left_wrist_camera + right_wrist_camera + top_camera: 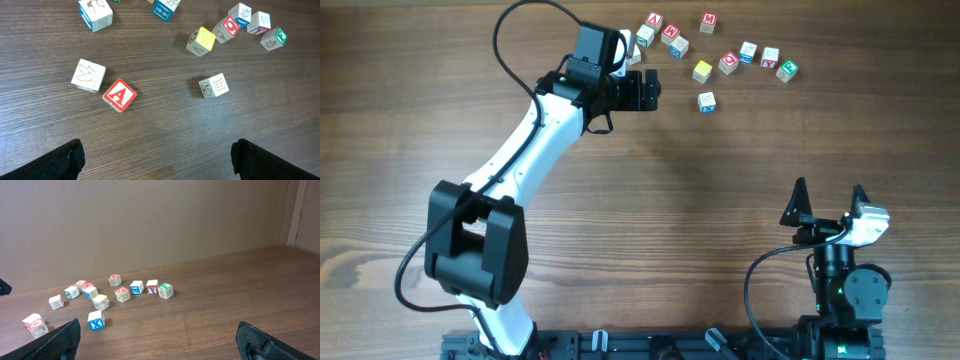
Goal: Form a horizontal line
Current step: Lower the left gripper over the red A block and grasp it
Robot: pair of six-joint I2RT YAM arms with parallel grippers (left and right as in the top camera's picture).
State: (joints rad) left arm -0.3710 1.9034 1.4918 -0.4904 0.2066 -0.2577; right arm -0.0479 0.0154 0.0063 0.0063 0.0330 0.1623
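A plain yellow cube (702,71) lies at the back of the table with a red-faced cube bearing a white Q (729,62) just to its right. A white cube with blue-green print (707,101) sits alone in front of them. In the left wrist view a red cube with a white A (119,94) lies left of centre. The yellow cube (201,40) and the white cube (214,85) lie to its right. My left gripper (653,92) hovers open just left of the cubes, and nothing is between its fingers (65,162). My right gripper (829,190) stands open near the front right, far from the cubes.
Several other letter cubes are scattered along the back: a red M (708,20), a red A (653,20), a green one (787,70), and a white one (88,75) beside the red A cube. A wall (150,225) rises behind the table.
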